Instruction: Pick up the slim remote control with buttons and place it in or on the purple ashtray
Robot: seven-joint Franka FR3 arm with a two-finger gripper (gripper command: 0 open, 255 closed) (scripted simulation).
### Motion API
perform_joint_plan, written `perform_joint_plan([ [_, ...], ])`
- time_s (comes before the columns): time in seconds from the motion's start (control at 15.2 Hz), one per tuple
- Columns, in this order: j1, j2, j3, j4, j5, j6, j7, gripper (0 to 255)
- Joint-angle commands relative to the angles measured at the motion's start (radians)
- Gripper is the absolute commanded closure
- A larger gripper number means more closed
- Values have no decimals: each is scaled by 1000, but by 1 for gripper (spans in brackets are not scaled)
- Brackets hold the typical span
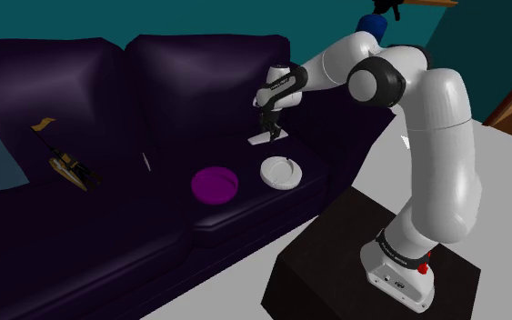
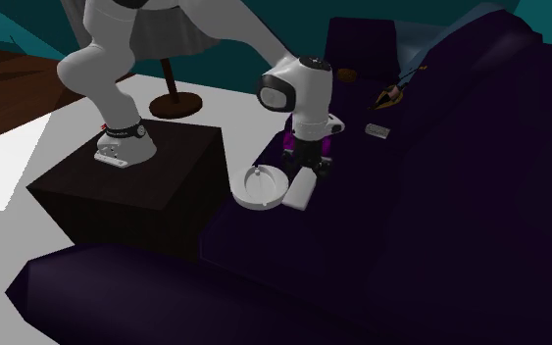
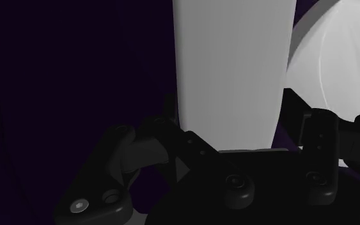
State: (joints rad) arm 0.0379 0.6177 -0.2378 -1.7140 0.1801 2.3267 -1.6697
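Observation:
A slim white remote point(image 1: 267, 138) lies on the dark purple sofa seat, next to a white ashtray point(image 1: 281, 170). My black gripper point(image 1: 268, 125) points down on it and is open, its fingers on either side of its near end. In the wrist view the remote point(image 3: 229, 70) runs out as a plain white slab between the fingers point(image 3: 300, 124); no buttons show. The second exterior view has the remote point(image 2: 300, 191) under the gripper point(image 2: 309, 167), at seat level. The round purple ashtray point(image 1: 215, 185) sits on the seat, towards the shoulder view's left of the gripper.
The white ashtray point(image 2: 259, 187) lies close beside the remote near the seat's front edge. A small grey flat item point(image 2: 378, 130) and a golden object point(image 1: 67, 164) lie farther along the sofa. The sofa back point(image 1: 199, 73) rises behind. The dark stand point(image 1: 363, 264) is beside the sofa.

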Motion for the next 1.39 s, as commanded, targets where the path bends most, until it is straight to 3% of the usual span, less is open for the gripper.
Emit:
perform_joint_plan([
  [0.0, 41, -28, 2, -39, -8, 12, 44, 255],
  [0.66, 222, -72, 29, -105, -40, 39, 261, 255],
  [1.32, 388, -44, 62, -50, -65, 13, 479, 255],
])
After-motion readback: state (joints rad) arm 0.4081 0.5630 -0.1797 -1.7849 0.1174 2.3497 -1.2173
